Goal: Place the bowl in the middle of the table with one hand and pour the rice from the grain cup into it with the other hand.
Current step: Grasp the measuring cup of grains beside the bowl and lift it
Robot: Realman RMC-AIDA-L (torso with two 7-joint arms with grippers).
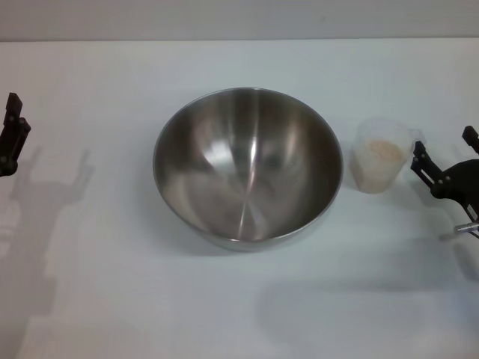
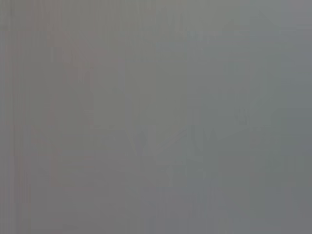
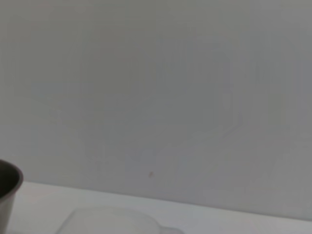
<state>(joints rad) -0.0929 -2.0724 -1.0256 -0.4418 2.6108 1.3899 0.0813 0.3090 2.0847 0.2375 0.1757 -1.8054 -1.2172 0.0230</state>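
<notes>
The steel bowl (image 1: 248, 166) stands upright and empty in the middle of the white table (image 1: 112, 299). The clear grain cup (image 1: 381, 155) stands just to its right, apart from it, about half full of pale rice (image 1: 378, 152). My right gripper (image 1: 443, 143) is open at the right edge of the table, just right of the cup and not touching it. My left gripper (image 1: 12, 133) is at the far left edge, well away from the bowl. The right wrist view shows the bowl's rim (image 3: 7, 187) and the cup's rim (image 3: 109, 220). The left wrist view shows only blank grey.
A plain grey wall (image 1: 239, 19) runs behind the table's far edge. Bare white tabletop lies in front of the bowl and to its left, crossed by the arms' shadows.
</notes>
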